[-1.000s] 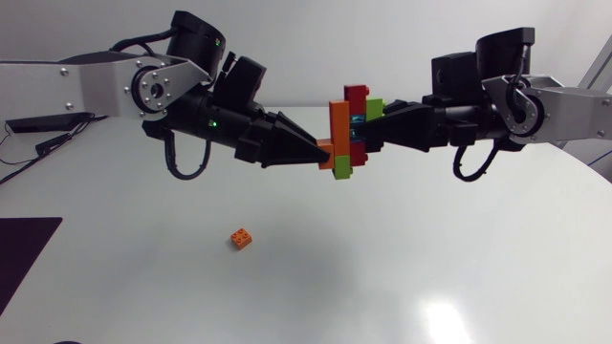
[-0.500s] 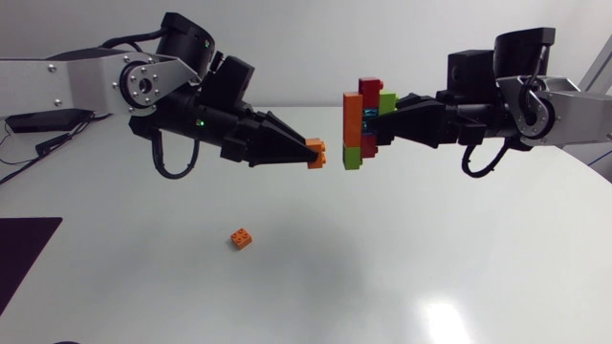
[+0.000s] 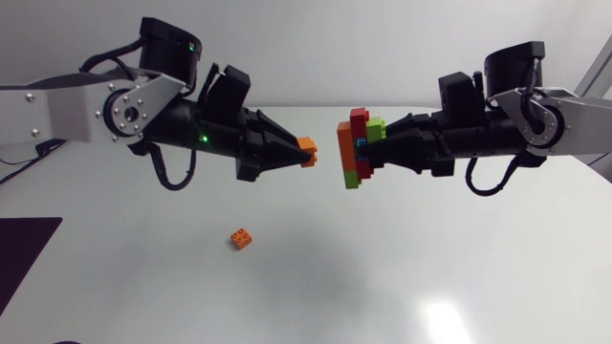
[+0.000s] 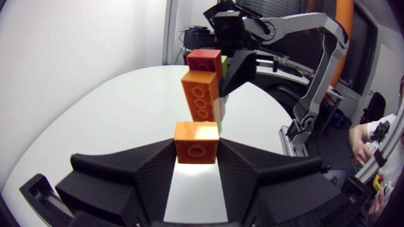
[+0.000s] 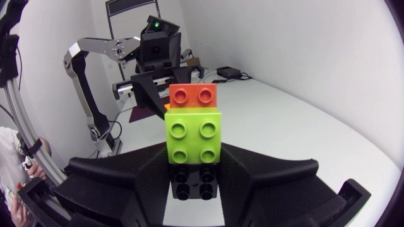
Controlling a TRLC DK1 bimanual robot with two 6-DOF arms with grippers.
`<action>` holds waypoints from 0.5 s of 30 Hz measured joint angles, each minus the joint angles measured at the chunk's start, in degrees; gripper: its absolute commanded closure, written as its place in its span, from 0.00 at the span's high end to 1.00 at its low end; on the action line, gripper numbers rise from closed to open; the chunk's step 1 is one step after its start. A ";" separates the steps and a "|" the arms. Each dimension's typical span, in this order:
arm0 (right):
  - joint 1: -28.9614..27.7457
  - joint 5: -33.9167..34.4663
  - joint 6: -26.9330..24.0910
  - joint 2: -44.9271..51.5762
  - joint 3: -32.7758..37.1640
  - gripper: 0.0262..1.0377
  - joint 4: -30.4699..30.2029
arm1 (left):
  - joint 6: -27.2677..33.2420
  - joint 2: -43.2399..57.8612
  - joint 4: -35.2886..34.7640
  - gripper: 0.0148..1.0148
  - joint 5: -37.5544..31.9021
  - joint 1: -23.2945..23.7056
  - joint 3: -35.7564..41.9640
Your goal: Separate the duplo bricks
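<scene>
My left gripper (image 3: 303,152) is shut on a small orange brick (image 3: 308,147), held in the air above the table. In the left wrist view this orange brick (image 4: 196,142) sits clamped between the two fingers. A short gap to its right, my right gripper (image 3: 371,150) is shut on a stack of bricks (image 3: 356,149) in red, orange, green and blue. In the right wrist view a green brick (image 5: 193,135) of the stack lies between the fingers, with an orange one (image 5: 194,96) beyond it and a black one (image 5: 192,183) nearer the wrist.
A single orange brick (image 3: 241,238) lies on the white table (image 3: 402,277), below and left of the grippers. A dark mat (image 3: 19,253) covers the table's left edge.
The left gripper has pulled the small orange brick off the stack and drawn back to the left. The right gripper still holds the stack in about the same place, and a gap has opened between them.
</scene>
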 measured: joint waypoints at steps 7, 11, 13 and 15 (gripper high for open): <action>1.09 1.86 -4.17 -4.55 -2.64 0.13 -1.25 | -1.70 3.34 12.31 0.37 -10.78 -4.52 -6.56; 1.09 2.01 -4.20 -5.62 -2.99 0.13 -1.44 | -2.40 10.23 12.63 0.37 -12.35 -3.41 -6.56; 1.07 2.03 -4.20 -5.70 -2.99 0.13 -1.44 | -3.02 12.96 12.61 0.37 -12.79 -2.21 -6.56; 1.03 2.01 -4.20 -5.75 -2.99 0.13 -1.44 | -3.43 14.58 12.61 0.37 -14.05 -0.96 -6.56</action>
